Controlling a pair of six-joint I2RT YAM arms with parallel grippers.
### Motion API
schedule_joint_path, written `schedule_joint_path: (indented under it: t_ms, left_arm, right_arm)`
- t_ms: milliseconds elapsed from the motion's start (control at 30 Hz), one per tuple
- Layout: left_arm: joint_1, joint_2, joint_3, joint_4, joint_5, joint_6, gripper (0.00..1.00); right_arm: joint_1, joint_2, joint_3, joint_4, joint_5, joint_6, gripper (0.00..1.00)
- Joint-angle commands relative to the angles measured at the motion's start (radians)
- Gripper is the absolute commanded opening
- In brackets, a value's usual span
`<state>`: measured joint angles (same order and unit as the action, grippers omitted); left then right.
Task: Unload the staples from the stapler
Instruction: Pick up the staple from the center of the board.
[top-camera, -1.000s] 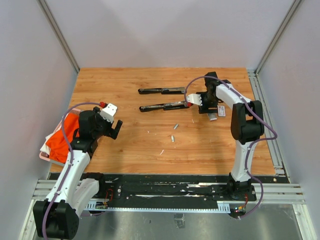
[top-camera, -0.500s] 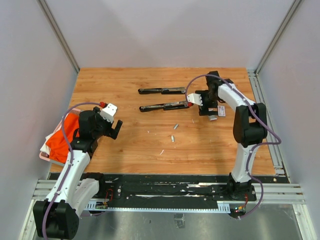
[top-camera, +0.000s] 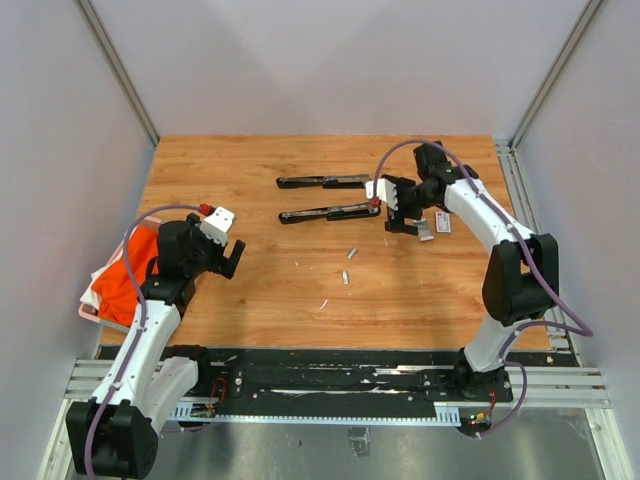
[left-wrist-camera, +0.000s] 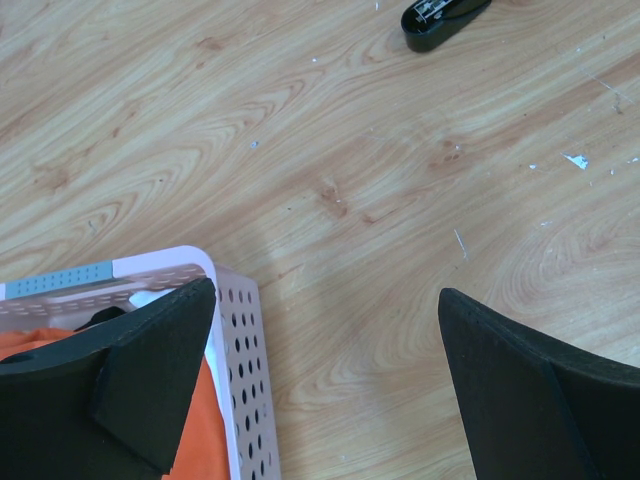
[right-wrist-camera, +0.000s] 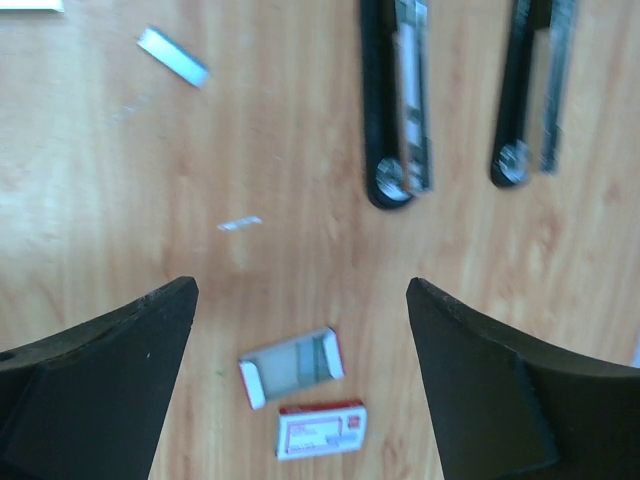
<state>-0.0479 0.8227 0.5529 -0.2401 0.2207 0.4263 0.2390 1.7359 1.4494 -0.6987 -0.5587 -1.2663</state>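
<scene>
The stapler lies opened on the wooden table as two long black bars, a far one (top-camera: 322, 181) and a near one (top-camera: 325, 212); the right wrist view shows them as a left bar (right-wrist-camera: 395, 100) and a right bar (right-wrist-camera: 535, 90). Short silvery staples lie loose on the wood (top-camera: 351, 253) (top-camera: 345, 277), and one strip (right-wrist-camera: 173, 56) shows in the right wrist view. My right gripper (top-camera: 398, 210) (right-wrist-camera: 300, 290) hovers open just right of the bars' ends, holding nothing. My left gripper (top-camera: 232, 258) (left-wrist-camera: 325, 300) is open and empty at the table's left.
Below the right gripper lie a small open cardboard tray (right-wrist-camera: 292, 365) and a white-and-red box (right-wrist-camera: 322, 431). A pink perforated basket (left-wrist-camera: 235, 330) with orange cloth (top-camera: 125, 280) sits at the left edge. One stapler tip (left-wrist-camera: 440, 18) shows in the left wrist view.
The right gripper's jaws have spread wider and it has shifted slightly back and left while its elbow swung right. The left arm has not moved.
</scene>
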Motion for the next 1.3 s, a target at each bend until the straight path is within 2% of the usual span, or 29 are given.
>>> schedule_joint_path:
  t_ms: [0,133,300,533,667,867,1267]
  left_arm:
    - [0.006,-0.016,-0.008,0.024,0.008,0.011,0.98]
    - [0.006,-0.015,-0.01,0.025,0.005,0.012,0.98]
    - [0.006,-0.014,-0.011,0.027,-0.001,0.014,0.98]
    - [0.006,-0.007,-0.013,0.03,-0.003,0.015,0.98]
    - [0.006,-0.007,-0.013,0.031,-0.002,0.016,0.98]
    - [0.006,-0.005,-0.013,0.032,-0.001,0.016,0.98]
    - [0.006,-0.006,-0.013,0.03,0.001,0.017,0.98]
  right_arm:
    - [0.075,0.004,-0.036,-0.094,-0.095,-0.132,0.87]
    - [0.135,0.054,0.015,-0.122,-0.075,-0.173,0.82]
    - [0.215,0.156,0.127,-0.169,-0.03,-0.184,0.67]
    - [0.292,0.283,0.22,-0.182,0.036,-0.171,0.57]
    - [0.319,0.318,0.23,-0.187,0.063,-0.179,0.54]
    - [0.348,0.364,0.233,-0.204,0.116,-0.193,0.45]
    - [0.356,0.412,0.265,-0.211,0.157,-0.165,0.35]
